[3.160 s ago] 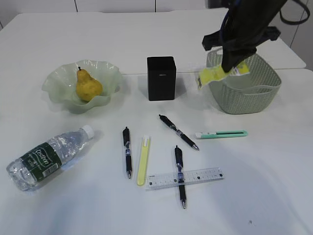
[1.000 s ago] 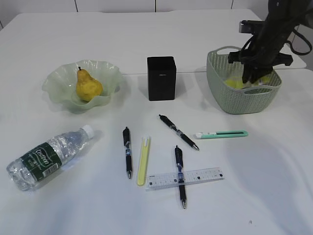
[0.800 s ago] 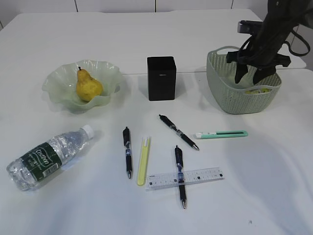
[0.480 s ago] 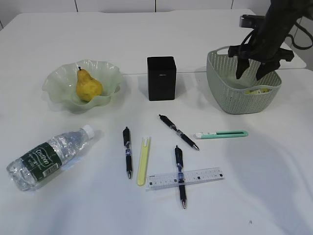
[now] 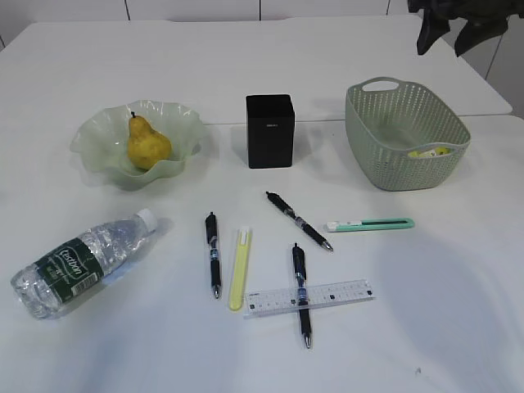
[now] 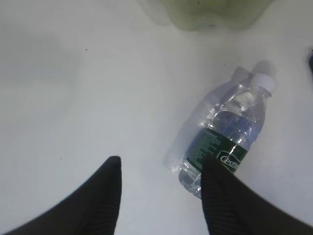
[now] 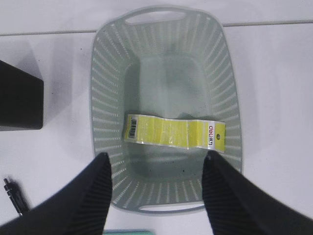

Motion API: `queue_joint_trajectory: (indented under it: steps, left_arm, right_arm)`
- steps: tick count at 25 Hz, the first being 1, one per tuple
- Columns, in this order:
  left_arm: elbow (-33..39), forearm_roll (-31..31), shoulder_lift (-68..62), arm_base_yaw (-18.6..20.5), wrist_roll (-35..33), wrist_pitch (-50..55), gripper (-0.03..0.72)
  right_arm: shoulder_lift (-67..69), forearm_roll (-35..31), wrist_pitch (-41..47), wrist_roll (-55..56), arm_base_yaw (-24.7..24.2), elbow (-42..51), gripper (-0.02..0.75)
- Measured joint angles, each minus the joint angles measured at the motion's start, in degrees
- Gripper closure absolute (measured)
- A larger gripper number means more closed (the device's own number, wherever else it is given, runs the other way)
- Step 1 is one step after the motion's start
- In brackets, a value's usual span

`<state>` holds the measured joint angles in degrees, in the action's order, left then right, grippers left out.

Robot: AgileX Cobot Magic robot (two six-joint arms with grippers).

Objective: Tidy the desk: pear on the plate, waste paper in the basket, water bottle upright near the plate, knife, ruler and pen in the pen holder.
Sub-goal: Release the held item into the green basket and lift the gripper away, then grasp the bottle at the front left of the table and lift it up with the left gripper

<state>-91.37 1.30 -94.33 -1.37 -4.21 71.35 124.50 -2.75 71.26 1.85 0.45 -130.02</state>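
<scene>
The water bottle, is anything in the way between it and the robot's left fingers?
Nothing visible. The water bottle lies on bare table just ahead of the open left fingers.

Bare white table [image 5: 458, 311] fills the lower right of the frame. At centre, black pens [image 5: 301, 293] and a transparent plastic ruler [image 5: 309, 298] lie on the table. The sage green perforated basket [image 5: 372, 139] stands open from above at upper right.
</scene>
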Motion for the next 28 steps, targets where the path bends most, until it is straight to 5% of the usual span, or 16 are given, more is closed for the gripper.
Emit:
queue_joint_trajectory:
  steps: [15,22,28]
  left_arm:
    - [0.0,1.71,0.0,0.0,0.0,0.0,0.324]
    - [0.0,1.8,0.0,0.0,0.0,0.0,0.324]
    - [0.0,1.8,0.0,0.0,0.0,0.0,0.324]
  right_arm:
    - [-14.8,-1.61,0.51,-5.07,0.0,9.94,0.276]
    - [-23.7,-0.35,-0.79,-5.15,0.0,26.78,0.276]
    - [-33.73,-0.25,-12.63,-3.46,0.0,49.42,0.277]
